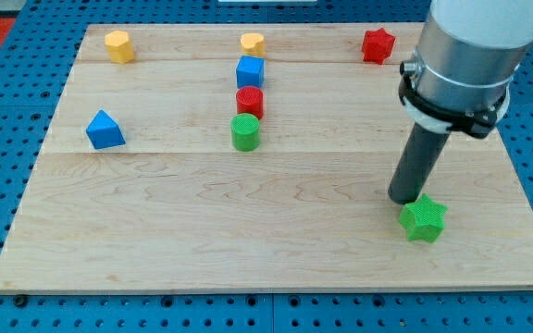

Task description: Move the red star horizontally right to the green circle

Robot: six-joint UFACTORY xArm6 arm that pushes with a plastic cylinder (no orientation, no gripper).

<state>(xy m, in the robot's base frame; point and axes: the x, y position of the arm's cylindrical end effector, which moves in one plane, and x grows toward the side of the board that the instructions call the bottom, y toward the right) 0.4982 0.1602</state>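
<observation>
My tip [402, 198], a bare rod with nothing to open or hold, touched the green star [423, 219]. The red star [378, 44] lay well toward the view's top from it, and the green circle [245, 132] far to its upper left.

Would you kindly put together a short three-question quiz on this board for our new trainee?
1. True or false: my tip touches the red star.
2. Which block lies nearest my tip? A) blue triangle B) green star C) yellow hexagon
3. Fill in: directly above the green circle, toward the view's top, sits the red ____.

Key: 1 false; 2 B; 3 cylinder.
</observation>
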